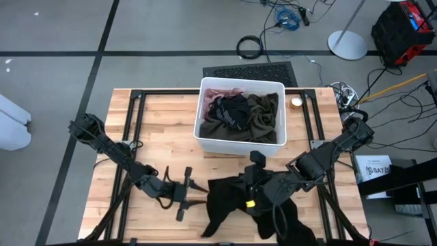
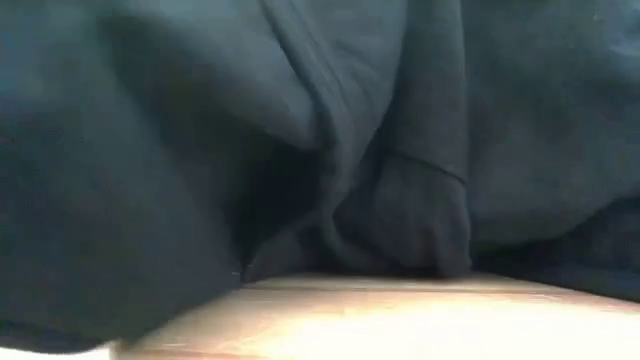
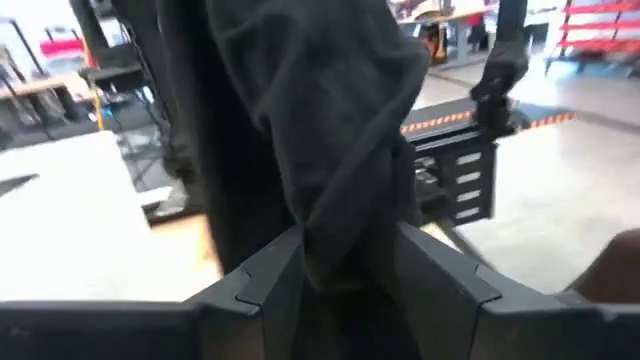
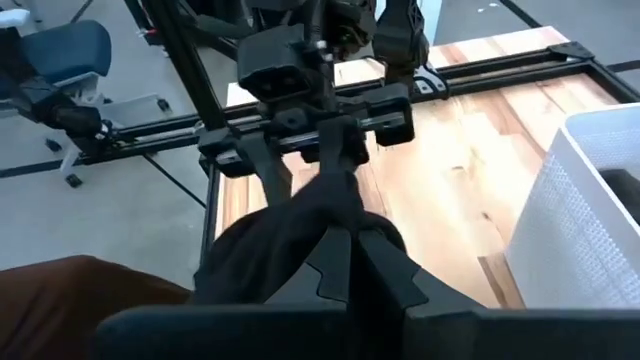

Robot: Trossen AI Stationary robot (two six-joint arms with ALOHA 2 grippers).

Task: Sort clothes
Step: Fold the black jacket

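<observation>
While the right gripper's fingers pinch it, black garment point(image 1: 232, 198) hangs from them.

The left arm reaches in from nine o'clock, its left gripper point(image 1: 188, 193) raised near the table's six o'clock edge, fingers point(image 3: 265, 275) spread around dark cloth. The right arm stretches in from three o'clock, its right gripper point(image 4: 345, 205) clamped tight, facing the left one.

You're running two matte black jointed arms, each ending in a gripper with two flat angular dark fingers point(image 4: 345, 265), a boxy black wrist housing behind them, and a small yellow mark showing on the right arm point(image 1: 321, 160).
</observation>
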